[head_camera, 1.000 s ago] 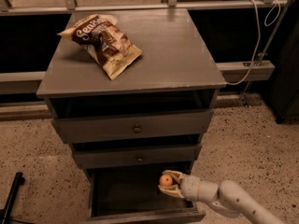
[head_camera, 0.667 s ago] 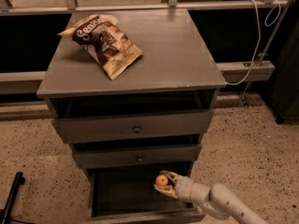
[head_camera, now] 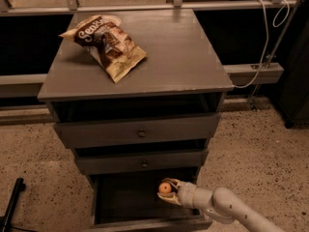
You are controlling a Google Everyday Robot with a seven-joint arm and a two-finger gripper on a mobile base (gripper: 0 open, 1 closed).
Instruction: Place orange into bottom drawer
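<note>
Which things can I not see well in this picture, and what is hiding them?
Camera view:
1. Front board of the bottom drawer: partly cut off by the lower edge.
2. Drawer floor under the hand, which grips the orange: hidden by the hand and shadow.
3. The arm: cut off at the lower right corner.
4. Insides of the two upper drawers: too dark.

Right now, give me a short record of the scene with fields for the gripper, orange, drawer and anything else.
gripper: over the right part of the open bottom drawer, shut on the orange
orange: held in the gripper, not released
bottom drawer: pulled out, dark tray showing
chip bag: lying on the cabinet top, back left
</note>
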